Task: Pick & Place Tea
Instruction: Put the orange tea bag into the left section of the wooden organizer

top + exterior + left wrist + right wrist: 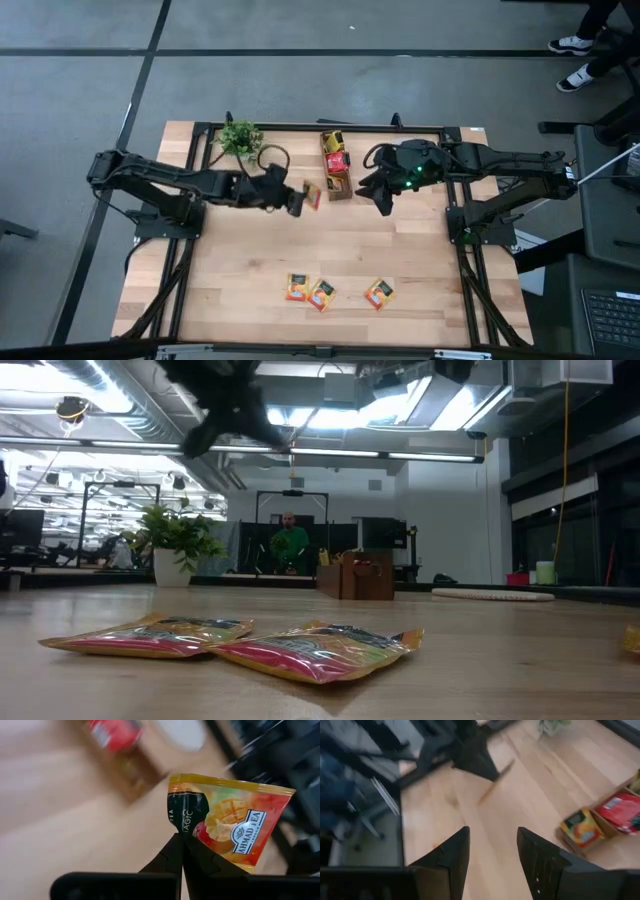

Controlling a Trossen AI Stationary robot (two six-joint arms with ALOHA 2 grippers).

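My left gripper [299, 203] is shut on one orange-and-yellow tea sachet [227, 820], held in the air just left of the brown box [338, 170]. The box stands at the far middle of the table with more sachets upright in it. Three further sachets [321, 293] lie flat near the table's near edge; two of them fill the front of the low view [318, 650]. My right gripper [492, 855] hovers open above the table right of the box, with nothing between its fingers. My left gripper pinches the sachet between its two fingers [175, 852], at the edge by its dark-printed corner [184, 826]. The sachet sticks out beyond the fingertips toward the box [313, 194], lifted clear of the table, and shows as a single flat packet.
A small potted plant [240, 138] stands at the far left of the table. A pale round mat [490, 595] lies at the far right. A person [290, 545] stands in the room beyond the table. Bare wood lies between the box and the near sachets.
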